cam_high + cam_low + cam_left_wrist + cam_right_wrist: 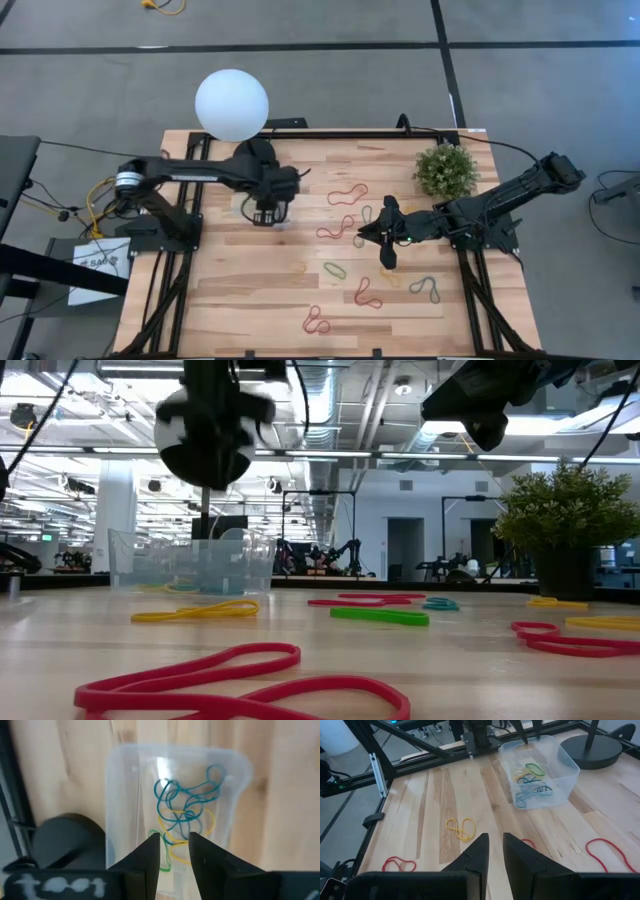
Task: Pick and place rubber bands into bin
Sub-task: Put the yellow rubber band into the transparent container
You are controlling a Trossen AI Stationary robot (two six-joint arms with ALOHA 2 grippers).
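Bin: the small clear rectangular plastic tub [540, 767] is sitting on the pale wooden table [230, 300] near the black round lamp base [597, 750], already holding a tangle of teal, yellow and green bands [187, 812].

Loose bands: many thin elastic rubber bands [345, 195] in red, yellow, green and grey-blue are lying scattered over the middle and near side of the table; a yellow rubber band [461, 828] and a red one [399, 865] are lying in the right wrist view.

Left gripper: the left gripper [174, 845] is hovering directly over the open tub, pointing down into it, its two fingers standing a narrow gap apart with nothing visibly held between them.

Right gripper: the right gripper [491, 847] is hanging high over the table centre above the loose bands, well apart from the tub, its fingers close together but not touching, with no band seen between them.

Arm pose: the left arm is reaching in from its side with the wrist bent downward; the right arm is stretching diagonally inward from beside the small green potted plant [445, 170].

Doing the step well: the next pick probably calls for opening over one single loop, pressing the fingertips down to the wood, and closing on one strand; bands lying close together could come up as a pair.
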